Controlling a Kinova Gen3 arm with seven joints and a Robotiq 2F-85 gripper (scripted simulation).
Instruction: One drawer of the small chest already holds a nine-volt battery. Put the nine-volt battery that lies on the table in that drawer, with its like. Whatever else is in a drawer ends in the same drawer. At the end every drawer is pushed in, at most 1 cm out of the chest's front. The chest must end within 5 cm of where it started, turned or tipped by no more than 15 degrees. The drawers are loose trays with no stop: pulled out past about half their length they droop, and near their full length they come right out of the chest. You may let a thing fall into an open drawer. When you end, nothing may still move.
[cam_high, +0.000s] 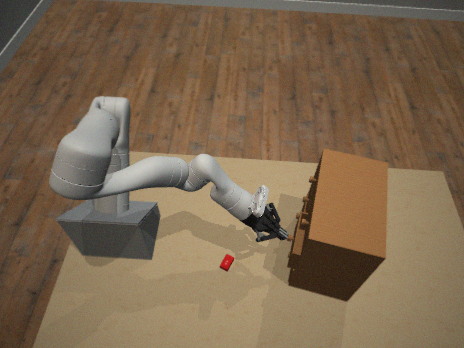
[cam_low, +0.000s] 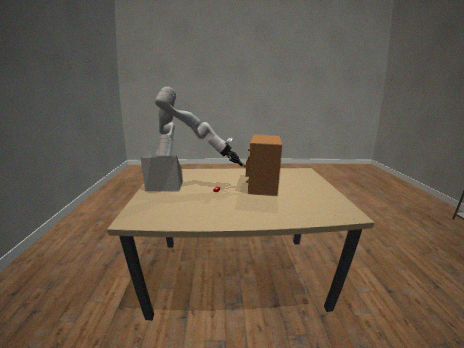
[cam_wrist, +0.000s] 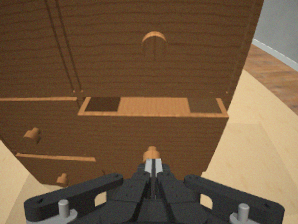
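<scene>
The red nine-volt battery (cam_high: 227, 262) lies on the table between the arm's base and the chest; it also shows in the exterior view (cam_low: 216, 189). The brown chest (cam_high: 345, 210) stands at the right, and its front fills the wrist view (cam_wrist: 153, 43). One middle-row drawer (cam_wrist: 153, 106) stands a little way out, showing a narrow strip of its inside; I cannot tell what it holds. My gripper (cam_wrist: 153, 168) is shut and empty, its fingertips against that drawer's knob (cam_wrist: 152, 152). It is at the chest's front in the top and exterior views (cam_high: 284, 235) (cam_low: 241, 163).
Other drawers with small round knobs (cam_wrist: 154, 36) sit flush in the chest's front. The arm's grey base (cam_high: 107, 227) stands at the table's left. The arm reaches low over the table towards the chest.
</scene>
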